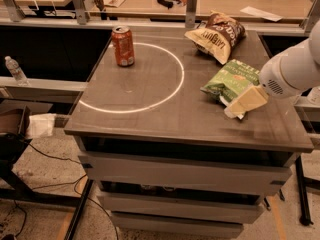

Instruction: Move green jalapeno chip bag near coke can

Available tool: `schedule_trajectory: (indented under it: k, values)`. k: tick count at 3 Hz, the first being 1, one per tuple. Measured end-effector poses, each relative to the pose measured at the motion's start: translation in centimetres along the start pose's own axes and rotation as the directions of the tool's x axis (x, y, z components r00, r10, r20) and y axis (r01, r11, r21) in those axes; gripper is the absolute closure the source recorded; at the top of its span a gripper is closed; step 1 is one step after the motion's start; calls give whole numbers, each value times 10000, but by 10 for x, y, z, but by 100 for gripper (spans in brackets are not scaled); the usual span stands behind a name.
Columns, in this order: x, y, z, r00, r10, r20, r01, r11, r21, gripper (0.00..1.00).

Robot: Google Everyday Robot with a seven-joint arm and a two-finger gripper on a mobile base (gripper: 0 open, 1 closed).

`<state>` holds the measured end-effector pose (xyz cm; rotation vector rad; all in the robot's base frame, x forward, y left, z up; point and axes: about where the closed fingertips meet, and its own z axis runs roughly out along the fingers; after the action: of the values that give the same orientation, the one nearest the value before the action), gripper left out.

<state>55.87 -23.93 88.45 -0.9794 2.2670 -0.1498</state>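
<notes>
The green jalapeno chip bag [230, 79] lies flat on the right side of the dark table [150, 119], just outside the white circle. The coke can [123, 46] stands upright at the far left of the table, on the circle's edge. My gripper [245, 102] comes in from the right on a white arm; its cream fingers rest at the near right corner of the green bag, touching or just over it. The can is far from the bag, across the circle.
A brown-and-cream chip bag [216, 35] lies at the far right, behind the green bag. A white circle [134, 78] is marked on the tabletop. A clear water bottle [15, 70] stands on a ledge at the left. A wooden bench runs behind the table.
</notes>
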Motion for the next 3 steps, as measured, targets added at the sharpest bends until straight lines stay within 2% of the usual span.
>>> schedule_trajectory:
  k: [2, 3]
  values:
    - [-11, -1, 30, 9988, 484, -75, -483, 9988, 114, 0]
    - [-12, -2, 44, 9968, 722, -345, -720, 9974, 76, 0]
